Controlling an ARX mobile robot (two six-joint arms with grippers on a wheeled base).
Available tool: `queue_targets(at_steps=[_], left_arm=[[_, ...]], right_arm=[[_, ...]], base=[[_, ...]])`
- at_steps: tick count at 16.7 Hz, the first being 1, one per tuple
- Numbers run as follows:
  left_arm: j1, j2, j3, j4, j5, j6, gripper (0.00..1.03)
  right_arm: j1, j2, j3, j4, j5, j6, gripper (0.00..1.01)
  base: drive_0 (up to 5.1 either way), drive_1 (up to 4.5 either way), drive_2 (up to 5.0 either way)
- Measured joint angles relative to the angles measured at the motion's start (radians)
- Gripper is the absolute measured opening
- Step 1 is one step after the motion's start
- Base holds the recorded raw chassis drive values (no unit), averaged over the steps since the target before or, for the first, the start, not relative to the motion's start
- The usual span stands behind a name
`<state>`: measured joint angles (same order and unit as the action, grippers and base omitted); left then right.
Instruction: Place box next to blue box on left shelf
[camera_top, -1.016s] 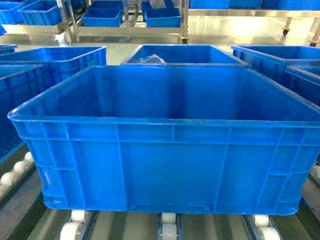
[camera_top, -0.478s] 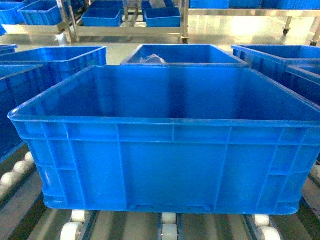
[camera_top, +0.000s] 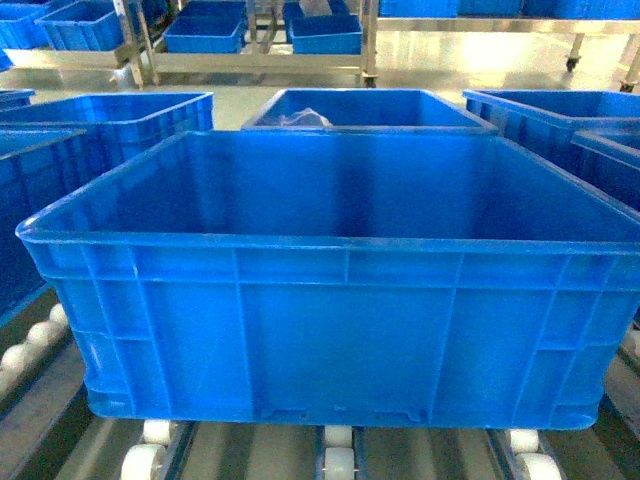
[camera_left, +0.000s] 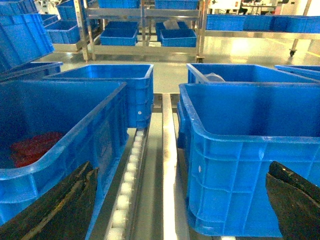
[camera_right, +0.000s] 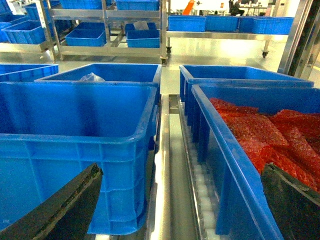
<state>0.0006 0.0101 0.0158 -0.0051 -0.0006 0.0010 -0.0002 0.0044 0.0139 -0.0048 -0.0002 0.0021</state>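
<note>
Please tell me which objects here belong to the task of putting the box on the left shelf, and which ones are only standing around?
Belong to the job:
- the box
- the left shelf with white rollers
- left gripper, right gripper, both open

Standing around:
- crate with red bags
- far metal rack with small bins

The box (camera_top: 340, 330) is smooth, slightly glossy blue plastic with moulded ribs. Under it, the shelf (camera_left: 167, 165) shows bare, shiny grey metal rails and white plastic rollers (camera_left: 131, 170). Right of the right claw's (camera_right: 180, 210) gap, a crate (camera_right: 235, 165) of the same plastic holds crinkled glossy red bags (camera_right: 260, 130). Both claws' fingers (camera_left: 60, 205) look matt, rough black.
</note>
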Motion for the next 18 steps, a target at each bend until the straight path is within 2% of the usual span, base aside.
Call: queue_targets(at_steps=[1,18], left_arm=[[0.0,0.0,0.0,0.0,0.0,0.0,0.97],[0.0,0.0,0.0,0.0,0.0,0.0,0.98]], right_arm=[[0.0,0.0,0.0,0.0,0.0,0.0,0.98],[0.0,0.0,0.0,0.0,0.0,0.0,0.98]], base=[[0.0,0.0,0.0],[0.0,0.0,0.0]])
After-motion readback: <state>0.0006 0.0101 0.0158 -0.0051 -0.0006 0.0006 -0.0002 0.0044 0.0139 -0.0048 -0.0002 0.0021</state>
